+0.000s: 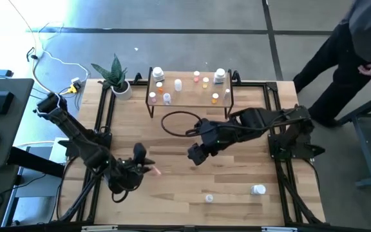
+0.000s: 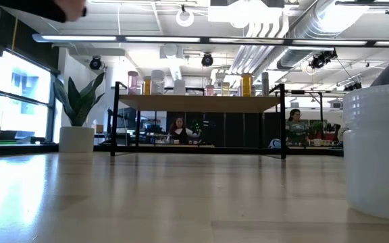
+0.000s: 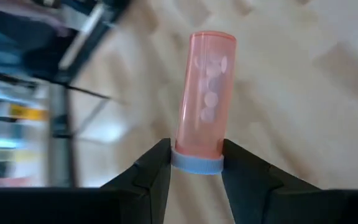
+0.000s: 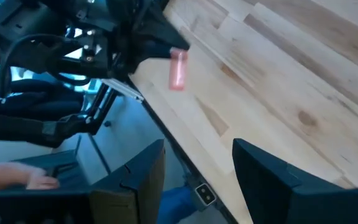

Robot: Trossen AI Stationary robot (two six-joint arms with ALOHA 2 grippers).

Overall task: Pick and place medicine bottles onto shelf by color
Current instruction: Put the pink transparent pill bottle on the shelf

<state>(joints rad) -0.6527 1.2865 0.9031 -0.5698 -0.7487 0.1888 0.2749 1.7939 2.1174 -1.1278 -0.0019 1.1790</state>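
Observation:
An orange-pink medicine bottle [image 3: 205, 93], a slim vial with pale tablets inside and a light cap, sits in my left gripper [image 3: 196, 157], which is shut on it over the table's near left part [image 1: 143, 169]. The right wrist view shows the same vial [image 4: 178, 68] sticking out of that gripper. My right gripper [image 1: 194, 156] hangs open above the table's middle with nothing between its fingers [image 4: 143, 163]. The shelf [image 1: 189, 96] stands at the far edge on black legs with several small bottles on top [image 2: 198, 101]. Two white bottles [image 1: 257, 189] [image 1: 209, 198] rest on the table near the front. My left gripper pinches the vial at its capped end [image 3: 196, 164] between the two fingers. The fingers lie on opposite sides of the cap, and the vial's body runs on forward past the fingertips, in line with them. The vial is lifted clear of the table, slanting down.
A potted plant [image 1: 116, 80] stands left of the shelf, and a black cable loop [image 1: 179, 122] lies in front of it. A big white bottle [image 2: 380, 155] fills the low view's right side. A person [image 1: 359, 45] stands beyond the table's far right corner.

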